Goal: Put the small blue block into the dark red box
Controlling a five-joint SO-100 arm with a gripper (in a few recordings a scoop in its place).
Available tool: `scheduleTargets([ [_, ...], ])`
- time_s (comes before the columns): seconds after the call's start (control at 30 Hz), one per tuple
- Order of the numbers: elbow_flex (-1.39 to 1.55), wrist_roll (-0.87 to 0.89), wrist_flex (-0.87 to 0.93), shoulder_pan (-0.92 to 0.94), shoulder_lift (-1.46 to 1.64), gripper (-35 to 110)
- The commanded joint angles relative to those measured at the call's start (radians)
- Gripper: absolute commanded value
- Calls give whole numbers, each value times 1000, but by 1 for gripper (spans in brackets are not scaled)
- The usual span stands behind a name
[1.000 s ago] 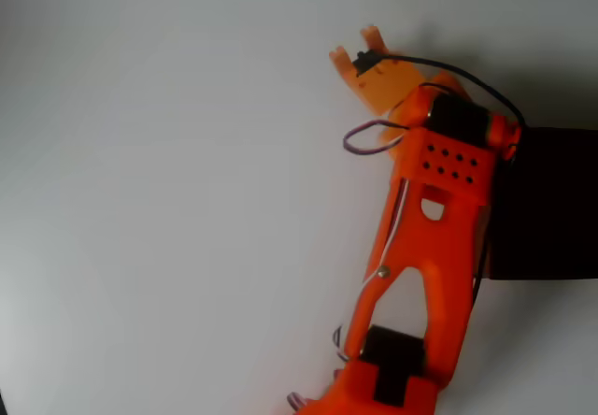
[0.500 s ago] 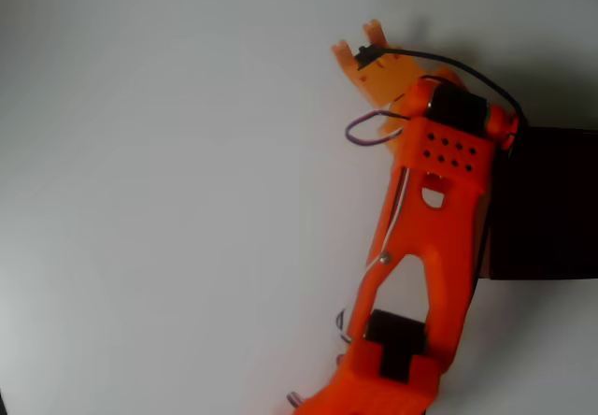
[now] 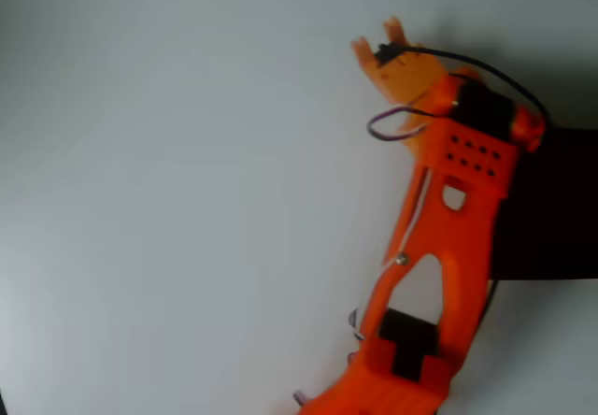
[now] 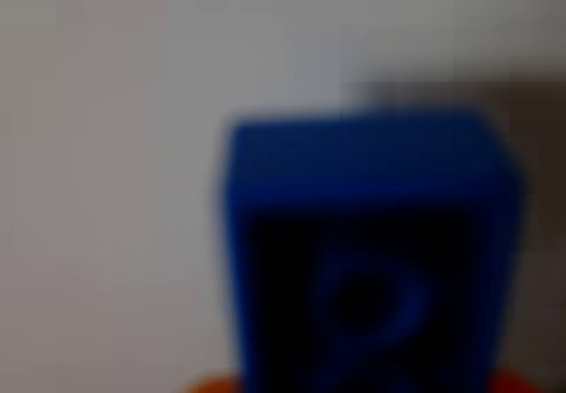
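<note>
Close against our wrist lens, small blue block (image 4: 367,251), blurred, apparently clamped in our hand (image 3: 383,46) over white desk (image 3: 168,200), left of dark red box (image 3: 551,209); risk: released short of the rim, it lands outside.

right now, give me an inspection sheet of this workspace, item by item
surface: plain white table, bare across the left half of the overhead view
job's things: small blue block sits blurred and close in front of the wrist camera; dark red box shows as a dark shape at the right edge in the overhead view, partly covered by the arm
clutter: nothing seen
claw: orange claw points toward the top of the overhead view; orange edges flank the block at the bottom of the wrist view, grip cannot be confirmed
cables: black cable arcs over the wrist; purple loop beside it
surroundings: dark object at the top right corner, unclear
</note>
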Motion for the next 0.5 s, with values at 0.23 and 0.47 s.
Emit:
scheduleTargets([
  [0.23,169,-57,94,221,471,0],
  [0.47,359,-74,-3,311,508,0],
])
